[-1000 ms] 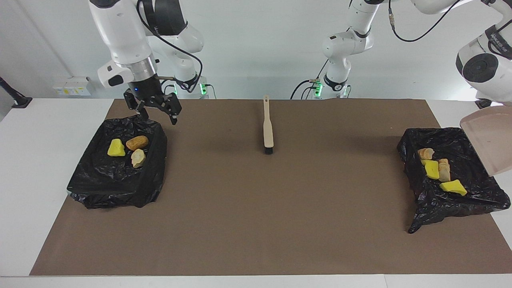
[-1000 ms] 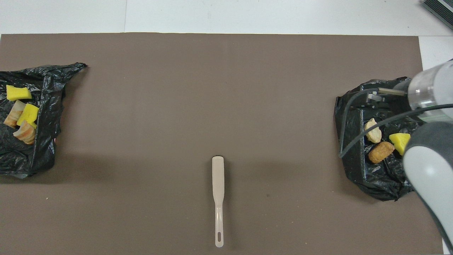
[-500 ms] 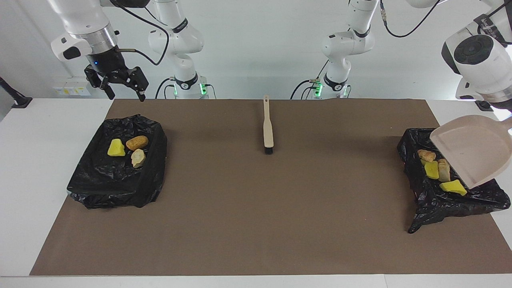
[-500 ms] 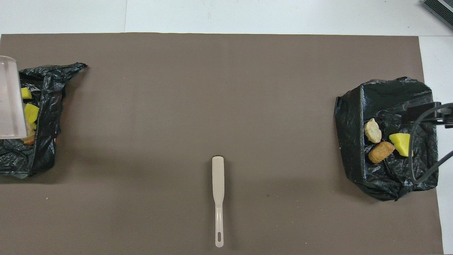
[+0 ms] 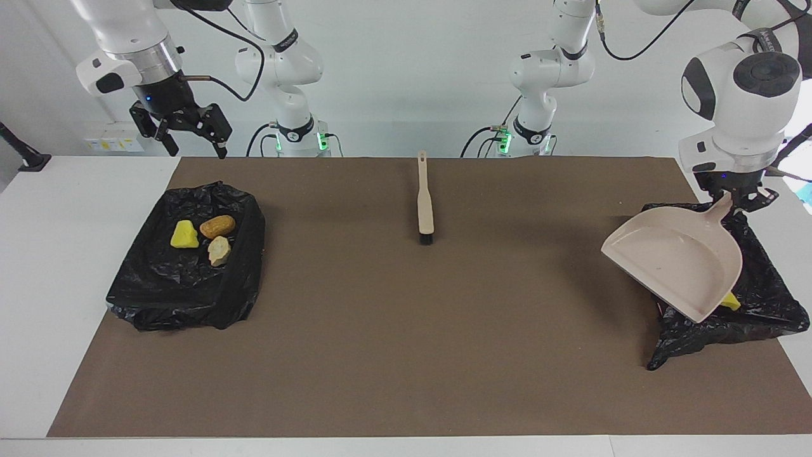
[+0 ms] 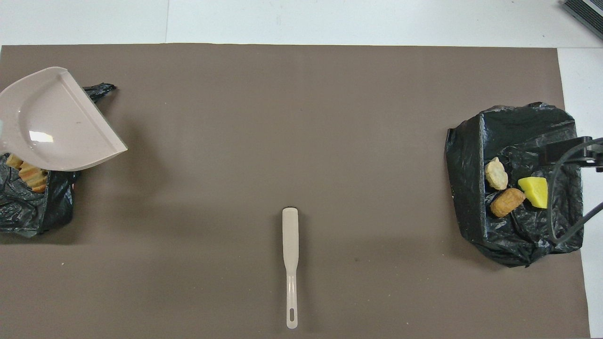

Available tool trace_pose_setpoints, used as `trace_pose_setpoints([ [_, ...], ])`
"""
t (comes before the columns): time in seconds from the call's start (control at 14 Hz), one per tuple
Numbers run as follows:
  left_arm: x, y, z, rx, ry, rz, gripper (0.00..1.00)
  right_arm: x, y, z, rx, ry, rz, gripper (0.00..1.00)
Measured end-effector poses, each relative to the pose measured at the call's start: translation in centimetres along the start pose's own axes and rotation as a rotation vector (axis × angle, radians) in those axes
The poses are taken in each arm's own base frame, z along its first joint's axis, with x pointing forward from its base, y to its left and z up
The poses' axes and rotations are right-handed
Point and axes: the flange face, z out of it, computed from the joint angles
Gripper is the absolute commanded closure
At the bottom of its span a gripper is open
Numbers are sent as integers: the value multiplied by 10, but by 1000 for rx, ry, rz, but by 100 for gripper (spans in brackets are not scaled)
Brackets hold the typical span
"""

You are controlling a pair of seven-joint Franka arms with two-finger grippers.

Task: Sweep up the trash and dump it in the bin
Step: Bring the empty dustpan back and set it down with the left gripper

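My left gripper (image 5: pixel 736 195) is shut on the handle of the beige dustpan (image 5: pixel 679 260), which hangs empty and tilted over the black-bagged bin (image 5: pixel 764 298) at the left arm's end. The pan hides most of that bin's trash. Only a yellow sponge tip (image 5: pixel 731 301) shows, and bread-like lumps (image 6: pixel 29 173) show in the overhead view beside the dustpan (image 6: pixel 52 122). My right gripper (image 5: pixel 196 150) is open and empty, raised over the table by the other bin (image 5: pixel 244 273). That bin holds a yellow sponge (image 5: pixel 184 235), a brown lump (image 5: pixel 217 225) and a tan lump (image 5: pixel 219 251).
The beige brush (image 5: pixel 425 203) lies on the brown mat (image 5: pixel 406 330) midway between the arms, bristles pointing away from the robots. It also shows in the overhead view (image 6: pixel 290 245). White tabletop (image 5: pixel 70 254) borders the mat.
My right gripper has risen from the bin's edge and now holds still. My left arm has swung the dustpan toward the table's middle, over the trash in its bin.
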Motion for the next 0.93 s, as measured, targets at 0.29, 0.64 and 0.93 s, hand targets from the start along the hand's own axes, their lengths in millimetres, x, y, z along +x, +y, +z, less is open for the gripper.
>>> trace_pose_setpoints([
  [0.29, 69, 60, 1, -141, 54, -247, 100, 0, -4, 1, 1, -2, -9, 0],
  [0.64, 181, 158, -6, -242, 39, -467, 100, 0, 2, 1, 2, -3, 2, 0],
  [0.93, 266, 230, -18, -309, 31, -564, 100, 0, 2, 1, 2, -3, 2, 0],
])
